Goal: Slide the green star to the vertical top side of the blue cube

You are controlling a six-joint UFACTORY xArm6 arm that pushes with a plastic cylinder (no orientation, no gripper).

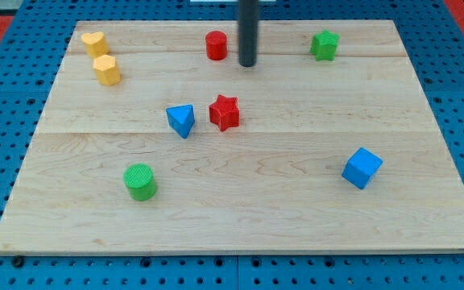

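Green cylinder [140,181] sits nearest; my tip [248,64], no fingers, touches nothing, between red cylinder [216,45] and green star [325,45].

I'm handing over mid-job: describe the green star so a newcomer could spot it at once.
Start at the pale wooden board and go to its corner at the view's top right. The green star-shaped block sits there alone, to the right of my tip, with the blue cube well below it. The other green block, a ribbed green cylinder, is round and lies bottom left.
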